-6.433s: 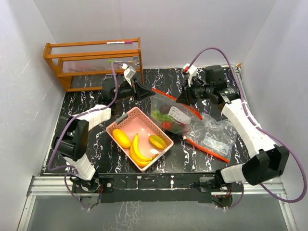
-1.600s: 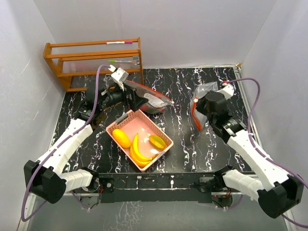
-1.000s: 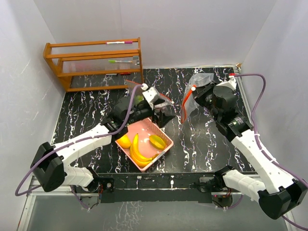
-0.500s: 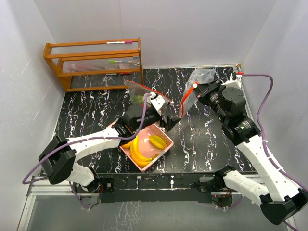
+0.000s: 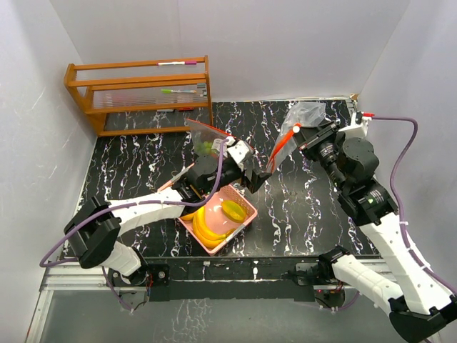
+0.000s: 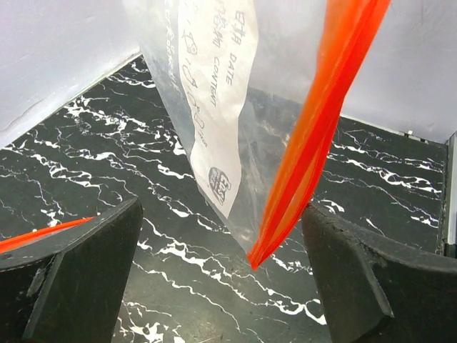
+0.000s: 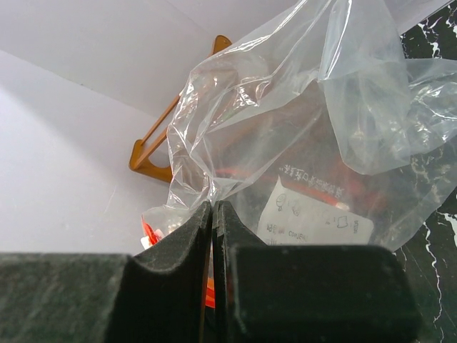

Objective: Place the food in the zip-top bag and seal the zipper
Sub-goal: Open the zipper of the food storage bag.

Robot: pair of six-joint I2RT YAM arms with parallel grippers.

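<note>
Nearest the bases, at about 6 o'clock from the middle of the table (image 5: 307, 214), the pink basket (image 5: 248, 213) holds the banana bunch (image 5: 203, 227) and a green-yellow fruit (image 5: 232, 209). A sliver of yellow at the basket's 9 o'clock side is too hidden under the arm to name.

The left arm rises from its base at 7 o'clock, folds at the elbow and stretches long and low toward 2 o'clock, its forearm crossing above the basket's far-left part. The left gripper (image 5: 255, 176) hangs just past the basket's far corner, near the table's middle. In the wrist view its fingers (image 6: 78, 279) are spread wide with a clear bag's orange-red tip showing between them, not gripped.

The right arm climbs from 5 o'clock up the right side, with its wrist bent toward 10 o'clock. The right gripper (image 7: 213, 218) is pinched tight on the clear film of the zip-top bag (image 5: 303, 114), holding it off the table at about 2 o'clock. The bag's orange-red zipper strip (image 6: 321, 121) droops toward the left gripper, just ahead of it, and its white label (image 6: 221, 128) faces that way.

Behind the left forearm, near 11 o'clock, a second clear bag (image 5: 207, 139) with a red zipper edge stands tilted, with green pieces (image 5: 206, 147) inside. I cannot tell whether it leans on the arm. Farthest back, at 10 o'clock, the wooden rack (image 5: 139, 93) sits by the back wall.
</note>
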